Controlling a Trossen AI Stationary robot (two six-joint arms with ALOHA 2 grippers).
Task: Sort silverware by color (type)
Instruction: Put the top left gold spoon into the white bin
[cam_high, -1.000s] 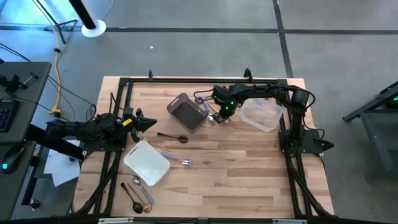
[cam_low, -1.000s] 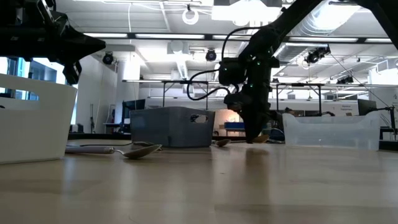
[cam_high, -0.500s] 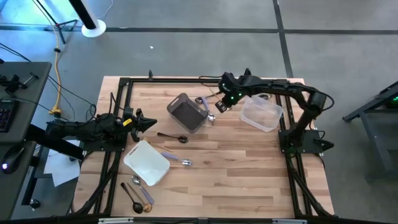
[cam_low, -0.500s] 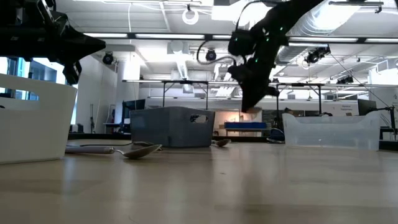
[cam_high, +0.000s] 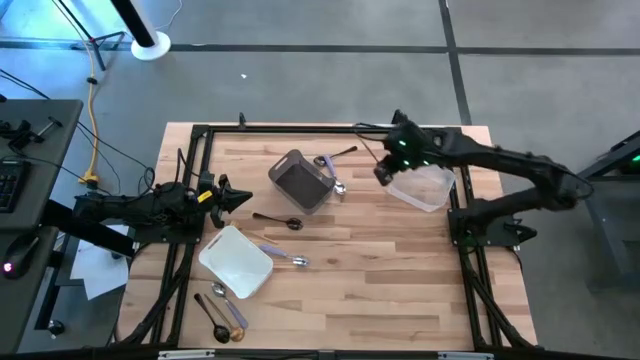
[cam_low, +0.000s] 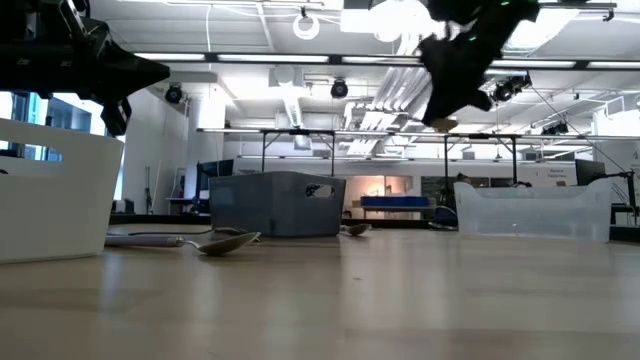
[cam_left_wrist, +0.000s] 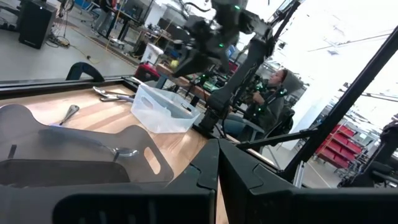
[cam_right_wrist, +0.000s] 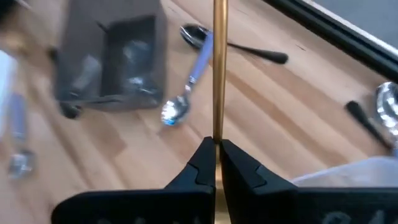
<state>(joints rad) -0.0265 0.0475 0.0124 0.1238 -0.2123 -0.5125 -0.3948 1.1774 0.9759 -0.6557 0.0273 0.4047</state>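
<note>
My right gripper (cam_high: 383, 172) hangs high between the grey bin (cam_high: 300, 181) and the clear tub (cam_high: 421, 185), shut on a gold piece of silverware (cam_right_wrist: 219, 74). Below it a lilac-handled spoon (cam_right_wrist: 188, 92) and a black spoon (cam_right_wrist: 239, 45) lie flat on the table. More silverware lies by the white tray (cam_high: 236, 261): a black spoon (cam_high: 278, 220), a lilac-handled one (cam_high: 286, 258) and several pieces (cam_high: 225, 315) near the front edge. My left gripper (cam_high: 240, 197) waits shut and level at the table's left side. My right gripper pinches the gold piece's slim handle (cam_right_wrist: 218, 138) between its two fingers. The handle runs up and back from the fingertips, crosswise to the fingers. The gripper slants downward from the table's right side, and the gold piece (cam_low: 440, 124) is lifted clear of the table. Which end it holds stays hidden by the fingers.
The clear tub (cam_low: 535, 210) stands at the far right, the grey bin (cam_low: 277, 203) at the far middle, the white tray (cam_low: 50, 190) at the near left. A silver spoon (cam_right_wrist: 389, 102) and a black handle (cam_right_wrist: 365, 119) lie near the tub. A person (cam_left_wrist: 272, 93) sits beyond the table.
My right gripper has risen from the table beside the grey bin and swung toward the clear tub at the right, tipping less steeply downward. It stays shut on the gold piece, which has been lifted clear of the table.
</note>
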